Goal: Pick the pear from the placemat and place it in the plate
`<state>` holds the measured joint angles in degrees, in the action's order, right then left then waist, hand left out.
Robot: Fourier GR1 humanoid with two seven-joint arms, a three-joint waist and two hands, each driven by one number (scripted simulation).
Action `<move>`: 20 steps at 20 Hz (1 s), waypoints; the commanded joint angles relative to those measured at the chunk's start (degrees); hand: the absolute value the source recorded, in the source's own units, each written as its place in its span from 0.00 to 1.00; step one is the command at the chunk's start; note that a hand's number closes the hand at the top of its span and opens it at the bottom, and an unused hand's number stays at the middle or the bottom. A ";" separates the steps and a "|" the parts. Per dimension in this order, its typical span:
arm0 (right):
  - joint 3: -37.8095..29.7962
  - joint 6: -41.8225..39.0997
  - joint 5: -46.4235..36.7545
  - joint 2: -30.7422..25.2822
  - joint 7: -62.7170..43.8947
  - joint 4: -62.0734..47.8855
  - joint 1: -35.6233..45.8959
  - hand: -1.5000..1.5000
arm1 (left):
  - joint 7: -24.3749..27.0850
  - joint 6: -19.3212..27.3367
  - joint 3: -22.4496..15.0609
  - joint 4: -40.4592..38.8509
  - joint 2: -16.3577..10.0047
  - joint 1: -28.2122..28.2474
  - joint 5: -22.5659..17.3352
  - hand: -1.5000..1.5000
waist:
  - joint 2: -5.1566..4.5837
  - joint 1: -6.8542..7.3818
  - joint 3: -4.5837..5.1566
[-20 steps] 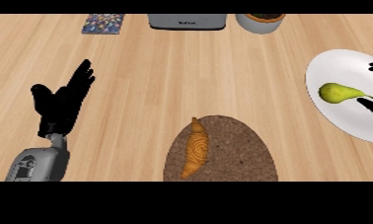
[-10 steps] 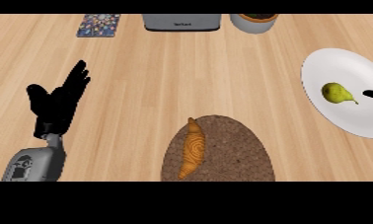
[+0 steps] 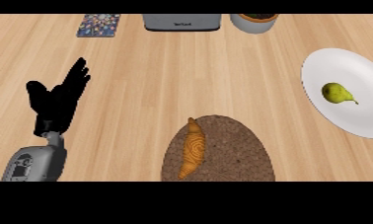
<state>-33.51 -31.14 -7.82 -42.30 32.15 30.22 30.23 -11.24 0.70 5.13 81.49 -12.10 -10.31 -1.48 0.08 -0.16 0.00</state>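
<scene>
Here's the pear (image 3: 337,93), lying on the white plate (image 3: 326,64) at the right edge of the frame, stalk end pointing to the right, well away from the mat. Down at lower centre, the round brown placemat (image 3: 237,150) carries only a croissant (image 3: 193,147), lying lengthwise on the mat's left half. Over at the left edge, the left hand (image 3: 55,108) stands above its grey forearm (image 3: 35,160), fingers straight and close together, thumb out to the side, holding nothing and touching nothing, resting well apart from both mat and plate. The right hand shows nowhere in this view. Along the top edge of the wooden counter (image 3: 182,70), from left to right: a small patterned card (image 3: 99,24), a grey appliance (image 3: 181,21) and a grey pot (image 3: 255,22).
</scene>
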 commanded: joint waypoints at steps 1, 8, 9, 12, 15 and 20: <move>-0.20 -7.21 2.16 -2.61 4.46 -1.09 -2.93 0.00 | 0.71 -0.39 -0.23 -2.16 0.68 -1.50 0.37 0.50 | -0.19 0.21 -0.04; 0.45 -6.23 1.21 -6.99 11.28 -8.34 -2.95 0.00 | 3.63 -0.92 0.13 -3.27 0.64 -0.74 0.97 0.50 | -0.44 0.81 -0.13; 1.43 -4.38 0.34 -6.12 12.37 -8.14 -2.63 0.00 | 0.55 -1.46 0.30 -1.68 0.44 -1.51 -0.17 0.50 | -0.43 0.99 -0.15; 1.42 -3.64 0.42 -7.49 11.89 -11.38 -0.99 0.00 | 0.68 -0.94 -0.58 -0.69 0.57 -1.81 1.12 0.50 | -0.54 1.34 -0.19; 0.13 -5.30 1.45 -11.35 12.96 -13.14 -2.30 0.00 | 2.81 -3.11 1.38 -0.45 -1.08 0.94 -0.77 0.50 | -0.62 1.53 -0.24; 1.96 -3.81 -0.35 -11.84 17.28 -14.48 -6.16 0.00 | -1.24 -2.72 0.25 1.90 -0.33 -0.19 -0.72 0.50 | -0.68 1.53 -0.34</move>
<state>-31.86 -28.81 -7.51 -52.49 40.95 18.06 26.75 -11.23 -0.72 4.69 82.39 -11.31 -10.41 -1.21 -0.54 1.29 -0.27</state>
